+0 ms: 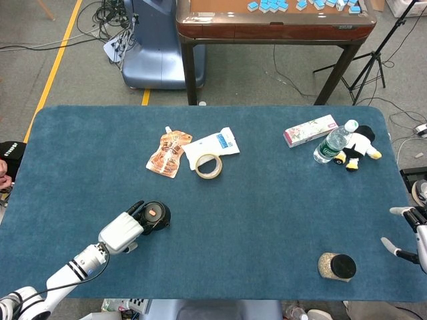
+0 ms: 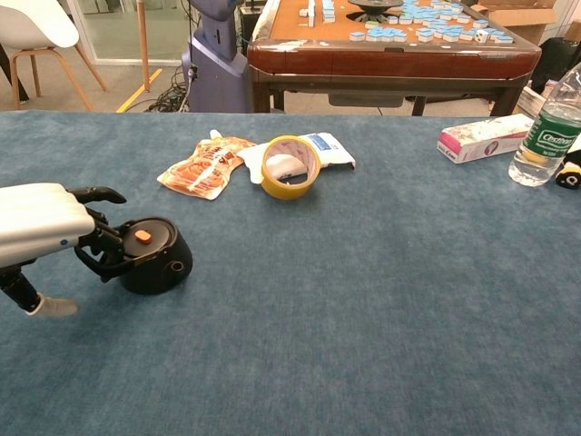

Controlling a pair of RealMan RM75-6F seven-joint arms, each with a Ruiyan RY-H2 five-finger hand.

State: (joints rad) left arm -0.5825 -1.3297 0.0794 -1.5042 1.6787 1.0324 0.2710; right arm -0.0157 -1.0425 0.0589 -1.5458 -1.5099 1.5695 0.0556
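The table [image 1: 267, 200] wears a matt blue cloth with a short, felt-like nap. At lower left the left hand [image 1: 123, 230] has a smooth, pale, satin plastic shell and dark fingers [image 2: 95, 257], beside a round black device [image 2: 152, 255] of smooth, faintly glossy plastic. Upper centre, the snack pouch [image 1: 168, 153] is shiny printed foil, and the tape roll [image 1: 209, 166] looks glossy yellowish. At upper right stand a clear plastic bottle [image 1: 333, 142], a printed cardboard box [image 1: 309, 130] and a plush toy [image 1: 359, 149].
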